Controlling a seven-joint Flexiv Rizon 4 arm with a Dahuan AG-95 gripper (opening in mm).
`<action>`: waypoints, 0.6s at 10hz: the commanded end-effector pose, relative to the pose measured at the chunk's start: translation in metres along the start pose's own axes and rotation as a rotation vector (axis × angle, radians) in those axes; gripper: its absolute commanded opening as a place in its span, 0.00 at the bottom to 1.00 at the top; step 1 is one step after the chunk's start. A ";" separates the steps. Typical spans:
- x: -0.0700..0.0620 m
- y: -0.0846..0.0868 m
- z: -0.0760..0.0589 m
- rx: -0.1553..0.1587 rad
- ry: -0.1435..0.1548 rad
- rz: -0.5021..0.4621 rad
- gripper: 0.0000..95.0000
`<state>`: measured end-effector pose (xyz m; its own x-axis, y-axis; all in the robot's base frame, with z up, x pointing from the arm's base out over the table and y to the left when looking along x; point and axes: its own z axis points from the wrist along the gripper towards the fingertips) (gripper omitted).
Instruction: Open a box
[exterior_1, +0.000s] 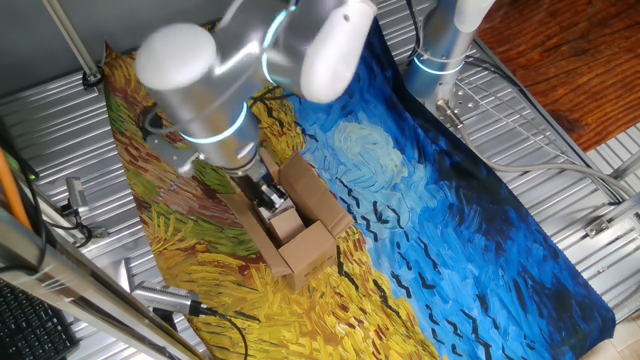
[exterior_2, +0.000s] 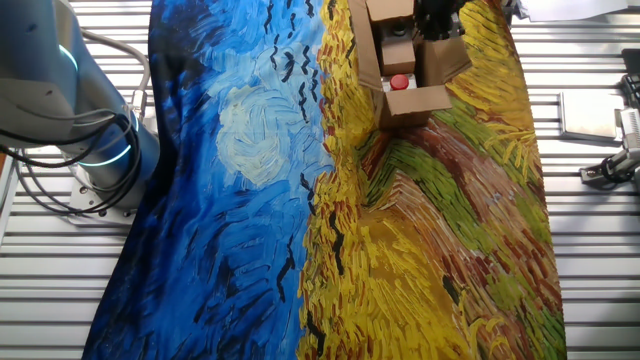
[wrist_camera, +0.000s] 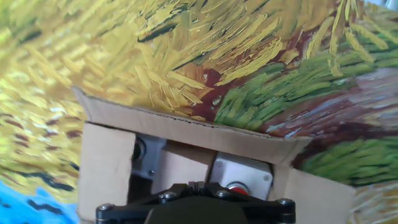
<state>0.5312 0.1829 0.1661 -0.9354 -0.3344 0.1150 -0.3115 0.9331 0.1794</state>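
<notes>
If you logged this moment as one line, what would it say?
task: open box | box: flaps up, white item with red button inside | gripper: over opening, jaw state unclear | surface: painted cloth

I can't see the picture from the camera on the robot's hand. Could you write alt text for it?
An open brown cardboard box seen from just above, its flaps folded outward, with a white device bearing a red button inside. It rests on a cloth printed with thick yellow, green and brown brushstrokes. The dark base of the claw fills the bottom edge; its fingertips are visible at the centre.
</notes>
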 end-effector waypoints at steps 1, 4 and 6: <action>0.000 0.001 0.001 -0.114 -0.030 -0.043 0.00; 0.002 0.008 0.010 -0.108 -0.031 -0.062 0.00; 0.004 0.020 0.023 -0.110 -0.033 -0.040 0.00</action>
<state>0.5171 0.2043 0.1469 -0.9195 -0.3890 0.0571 -0.3502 0.8764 0.3306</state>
